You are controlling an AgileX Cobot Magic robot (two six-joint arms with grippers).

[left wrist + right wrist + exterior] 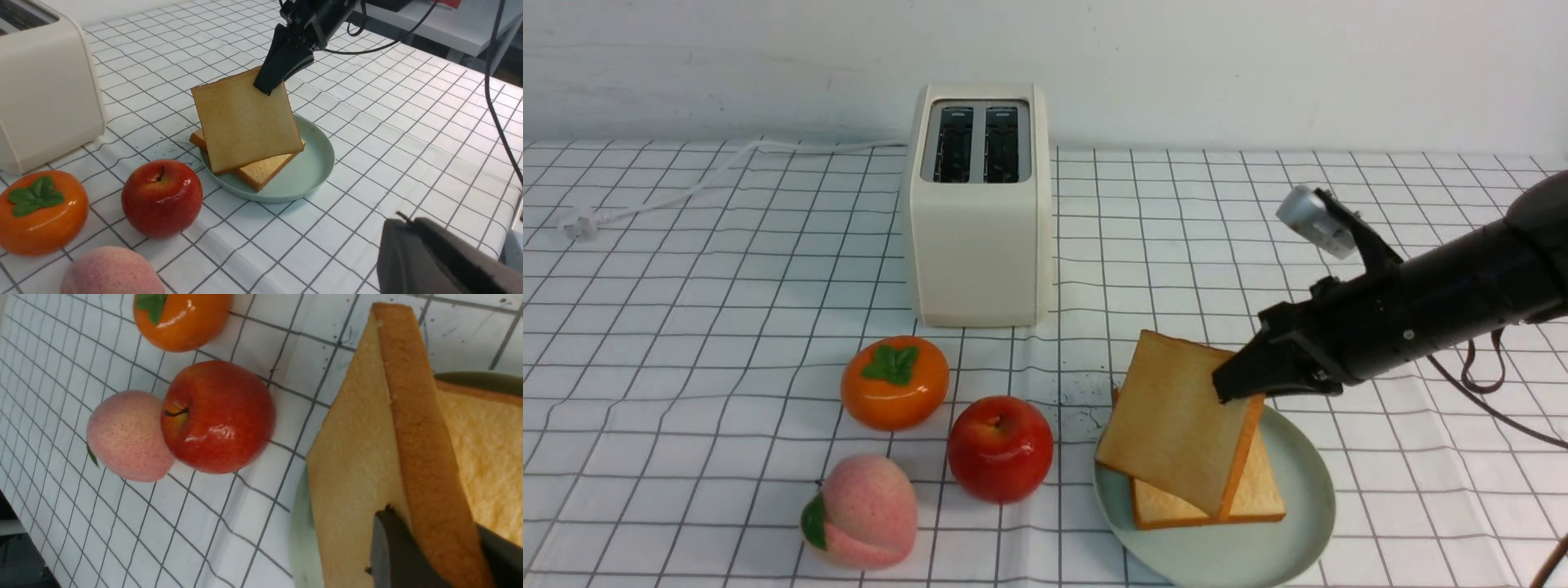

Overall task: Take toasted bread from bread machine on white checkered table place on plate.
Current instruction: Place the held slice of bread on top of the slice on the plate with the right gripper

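Gripping tilted toast slice (1176, 420) at upper corner: right gripper (1235, 392), jaws clamped across crust. Slice leans over second toast slice (1258, 494), which lies flat on mint-green plate (1290, 543) — contact between them unclear. Cream toaster (976, 245) stands farther back on checkered table (686, 269). Left gripper (412, 241) well above table, jaws closed, empty. Persimmon (894, 382), apple (1000, 447), peach (862, 510) clustered left of plate.

Our right arm (1445, 302) reaches in from the right, slanting down and to the left. Our right gripper (1232, 390) pinches the upper edge of a tilted slice of toast (1176, 425) between its two fingers. Our left gripper (408, 228) is closed; only its dark tip shows, in its own wrist view.
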